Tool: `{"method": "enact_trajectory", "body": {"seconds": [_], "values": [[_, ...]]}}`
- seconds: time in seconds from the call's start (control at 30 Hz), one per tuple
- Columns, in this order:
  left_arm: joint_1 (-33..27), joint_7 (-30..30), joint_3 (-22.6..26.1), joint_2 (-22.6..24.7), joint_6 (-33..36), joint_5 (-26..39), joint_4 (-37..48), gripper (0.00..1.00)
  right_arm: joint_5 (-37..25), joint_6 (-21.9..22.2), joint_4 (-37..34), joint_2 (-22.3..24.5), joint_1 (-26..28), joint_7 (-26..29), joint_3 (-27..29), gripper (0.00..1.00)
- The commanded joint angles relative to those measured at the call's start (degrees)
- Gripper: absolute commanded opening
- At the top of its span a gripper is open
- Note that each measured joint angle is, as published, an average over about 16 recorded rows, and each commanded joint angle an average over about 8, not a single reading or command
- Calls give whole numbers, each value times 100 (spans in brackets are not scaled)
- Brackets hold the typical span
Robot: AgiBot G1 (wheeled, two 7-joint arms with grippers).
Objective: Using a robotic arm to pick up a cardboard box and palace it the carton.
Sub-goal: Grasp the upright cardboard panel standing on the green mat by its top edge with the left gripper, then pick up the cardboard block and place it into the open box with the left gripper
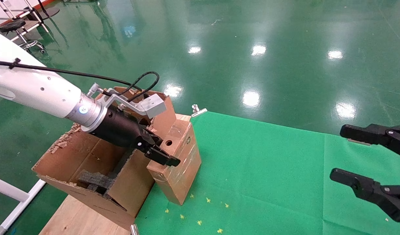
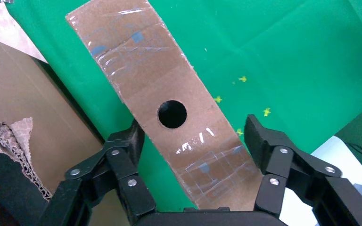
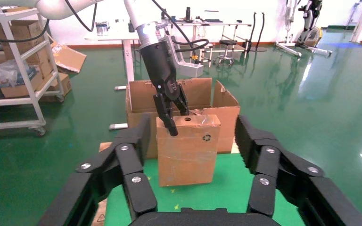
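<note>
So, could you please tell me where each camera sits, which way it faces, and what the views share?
Head view: on the robot's head, looking forward and down at the green mat; shows the left pincer astride the cardboard box beside the carton, and the right pincer, open.
Left wrist view: looks past its open fingers onto the box's holed face.
Right wrist view: faces across the mat, fingers in the foreground.
All three share the box.

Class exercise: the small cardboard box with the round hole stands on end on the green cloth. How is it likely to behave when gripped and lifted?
The cardboard box stands tall and narrow, so a sideways nudge would probably tip it. Glossy tape over its faces may make it somewhat slippery. Its walls look stiff, though they could dent under a hard squeeze from the left tool, whose open fingers straddle it.
</note>
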Motion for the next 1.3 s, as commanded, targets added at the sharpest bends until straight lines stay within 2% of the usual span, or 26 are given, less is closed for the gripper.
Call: {"method": "enact_trajectory", "body": {"seconds": [0.03,0.47,0.67,0.97,1.3], "values": [[3,1,-4,-3,0,-3,-2,0,-1,0,0,0,0,0,0,100],[9,9,-16,-9,-4,-28,-8,0,-1,0,0,0,0,0,0,100],[-168,87,-141,-100,-13,-282,-9,0,-1,0,0,0,0,0,0,100],[-1234,487,-599,-384,-115,-580,494,0,-1,0,0,0,0,0,0,100],[-2439,1448,-617,-740,-316,240,2011,0,-1,0,0,0,0,0,0,100]]}}
